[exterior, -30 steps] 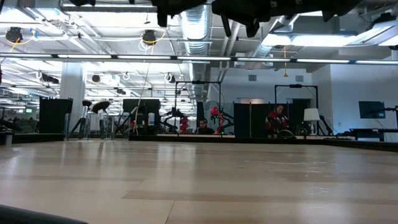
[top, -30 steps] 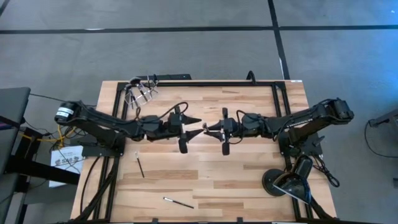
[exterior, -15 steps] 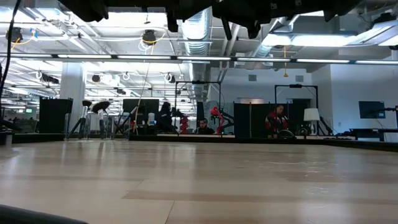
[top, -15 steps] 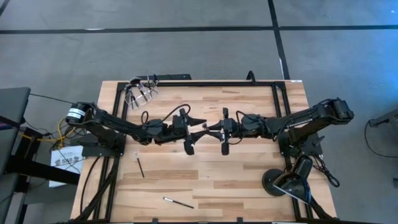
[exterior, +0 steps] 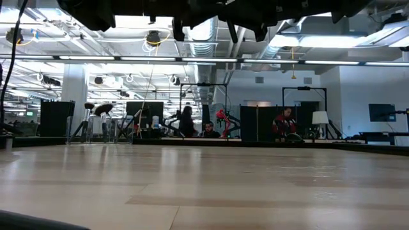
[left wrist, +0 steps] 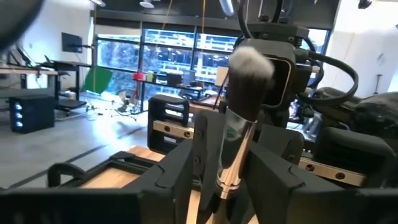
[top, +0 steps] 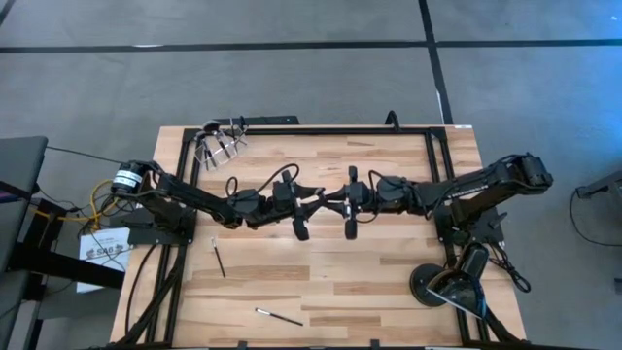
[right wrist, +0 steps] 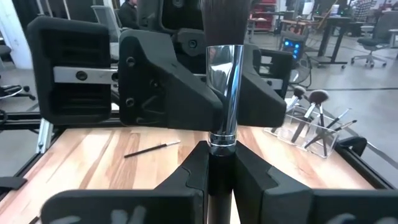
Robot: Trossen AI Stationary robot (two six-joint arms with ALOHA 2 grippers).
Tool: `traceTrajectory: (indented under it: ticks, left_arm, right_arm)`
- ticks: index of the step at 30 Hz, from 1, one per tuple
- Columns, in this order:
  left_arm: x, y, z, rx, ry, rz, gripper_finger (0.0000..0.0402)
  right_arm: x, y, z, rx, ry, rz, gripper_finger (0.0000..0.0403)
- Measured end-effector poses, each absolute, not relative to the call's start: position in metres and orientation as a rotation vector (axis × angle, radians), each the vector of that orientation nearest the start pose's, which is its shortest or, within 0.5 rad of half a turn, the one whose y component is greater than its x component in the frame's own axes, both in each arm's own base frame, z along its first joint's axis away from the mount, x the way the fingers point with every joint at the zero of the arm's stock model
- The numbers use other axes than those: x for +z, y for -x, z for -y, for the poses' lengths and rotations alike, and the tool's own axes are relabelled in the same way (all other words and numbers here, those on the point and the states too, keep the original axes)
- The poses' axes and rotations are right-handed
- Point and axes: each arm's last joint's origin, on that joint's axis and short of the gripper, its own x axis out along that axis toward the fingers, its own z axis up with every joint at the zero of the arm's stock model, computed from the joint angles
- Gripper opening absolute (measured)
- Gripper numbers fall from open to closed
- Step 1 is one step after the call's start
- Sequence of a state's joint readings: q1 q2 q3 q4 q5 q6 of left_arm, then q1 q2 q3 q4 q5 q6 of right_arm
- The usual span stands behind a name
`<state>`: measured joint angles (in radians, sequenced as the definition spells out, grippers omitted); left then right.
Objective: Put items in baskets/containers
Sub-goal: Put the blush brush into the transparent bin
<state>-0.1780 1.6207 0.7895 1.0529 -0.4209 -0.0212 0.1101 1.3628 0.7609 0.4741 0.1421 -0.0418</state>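
Observation:
A makeup brush (right wrist: 224,93) with a silvery ferrule and a soft bristle head (left wrist: 252,62) stands upright above the table's middle, between my two grippers. My right gripper (right wrist: 222,158) (top: 337,202) is shut on it from the right. From the left, my left gripper (left wrist: 230,180) (top: 321,200) is closing on the ferrule. The clear cup (top: 216,144) (right wrist: 317,127) stands at the far left corner with several brushes in it. Two more brushes (top: 219,258) (top: 279,317) lie flat on the table's near left part. My left gripper has the brush's silvery ferrule (left wrist: 231,163) between its two fingers (right wrist: 168,81), one on each side. The fingers come in level from the table's left and lie across the brush. My right gripper pinches the brush's dark handle just under the ferrule (right wrist: 222,148) between its two fingers, coming level from the table's right and lying across it. The brush stands upright with its bristles up, lifted clear of the table.
A round black lamp base (top: 432,285) sits at the near right corner. A black frame (top: 321,129) runs along the table's far edge. Bare wood lies in front of and behind the two grippers.
My left gripper has moved toward the table's right, up to my right gripper, and sunk a little. Its fingers, wide apart a second ago, are closing in around the brush's ferrule. My right gripper and the brush have kept still.

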Motion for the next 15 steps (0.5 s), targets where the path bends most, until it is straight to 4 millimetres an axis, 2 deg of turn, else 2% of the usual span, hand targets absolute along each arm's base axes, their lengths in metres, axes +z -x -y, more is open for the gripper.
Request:
traceTrajectory:
  ticks: [6, 15]
  left_arm:
    - [0.2478, -0.3309, 0.0467, 0.284, 0.042, 0.210, 0.0109]
    - [0.2479, -0.3308, 0.0466, 0.287, -0.004, 0.204, 0.0106]
  right_arm:
    - [0.2599, -0.2957, -0.0281, -0.035, 0.059, -0.130, 0.0032]
    - [0.2587, -0.2956, -0.0282, -0.028, 0.068, -0.142, 0.0036]
